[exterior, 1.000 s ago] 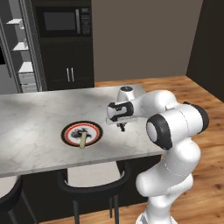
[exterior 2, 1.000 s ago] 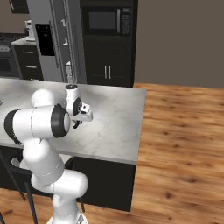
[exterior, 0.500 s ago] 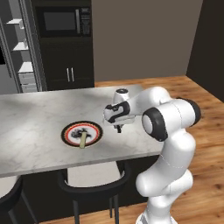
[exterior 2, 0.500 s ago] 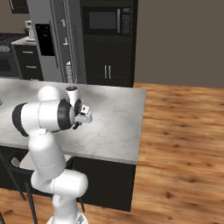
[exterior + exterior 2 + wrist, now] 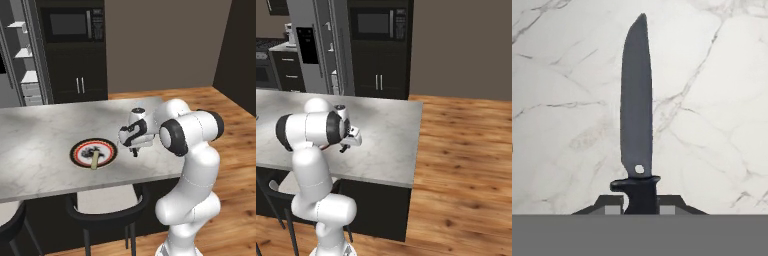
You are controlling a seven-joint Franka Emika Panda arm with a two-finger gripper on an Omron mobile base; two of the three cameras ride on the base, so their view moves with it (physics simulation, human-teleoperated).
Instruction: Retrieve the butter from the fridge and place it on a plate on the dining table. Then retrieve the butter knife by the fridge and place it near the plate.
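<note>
the dining table (image 5: pixel 45 145) runs across the middle of the left base view, a long white-grey marble top with faint veining on a dark base; in the right base view it fills the left half of the frame and ends in a square corner near centre. two dark stools (image 5: pixel 102 210) tuck under its near edge at the lower left of the left base view. the floor (image 5: pixel 466 165) is warm brown wood planks, filling the right side of the right base view.

the plate (image 5: pixel 93 152) sits on the marble left of centre in the left base view, black rim with a red-orange ring inside it, white middle with a dark design, with the butter (image 5: pixel 94 160) lying on its near part, a short pale stick.

the gripper (image 5: pixel 134 151) hangs just above the table, right of the plate and close to it. it is clenched on the butter knife (image 5: pixel 637 120); in the hand view the dark blade points up the frame from between the fingertips (image 5: pixel 612 202), over bare marble.

behind the table, black cabinets with a built-in microwave (image 5: pixel 72 22) fill the upper middle of the left base view. the fridge (image 5: pixel 316 50) stands at the upper left of the right base view, grey with a black dispenser panel and white shelves showing at its edge. a plain taupe wall (image 5: pixel 160 45) takes the upper right.
</note>
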